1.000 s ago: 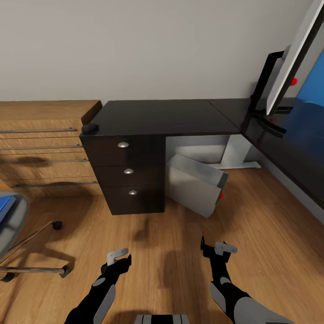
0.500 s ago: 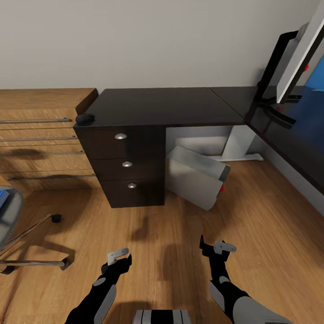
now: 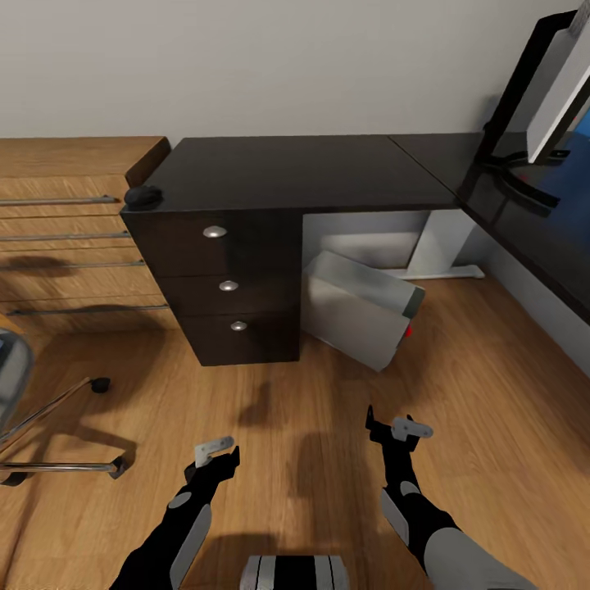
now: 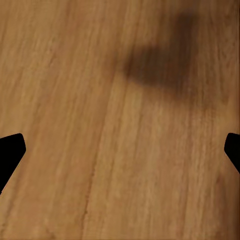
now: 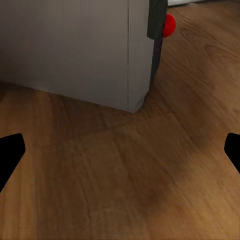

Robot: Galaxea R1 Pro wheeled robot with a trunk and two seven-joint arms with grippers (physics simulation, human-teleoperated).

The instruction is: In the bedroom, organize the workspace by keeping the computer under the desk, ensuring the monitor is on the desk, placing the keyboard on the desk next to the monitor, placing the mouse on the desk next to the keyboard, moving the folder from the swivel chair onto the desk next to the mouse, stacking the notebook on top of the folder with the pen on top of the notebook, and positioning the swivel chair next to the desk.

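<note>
The black desk [image 3: 303,172] stands ahead against the grey wall, with three knobbed drawers at its left end. The small dark mouse [image 3: 143,196] lies on its front left corner. The light grey computer [image 3: 360,307] stands at an angle on the floor, half under the desk; the right wrist view shows the computer [image 5: 75,50] close ahead. The monitor [image 3: 561,74] stands on the desk's right wing. The swivel chair [image 3: 41,459] shows at the left edge. My left gripper [image 3: 217,455] and right gripper [image 3: 393,430] hang open and empty over the floor. Keyboard, folder, notebook and pen are out of view.
A light wooden drawer chest [image 3: 65,238] adjoins the desk on the left. The desk's white pedestal leg [image 3: 438,246] stands behind the computer. Open wood floor [image 3: 295,393] lies between me and the desk.
The camera has moved: the desk, chest and chair have moved up in view and the desk looks closer. Both arms keep the same pose, grippers still open.
</note>
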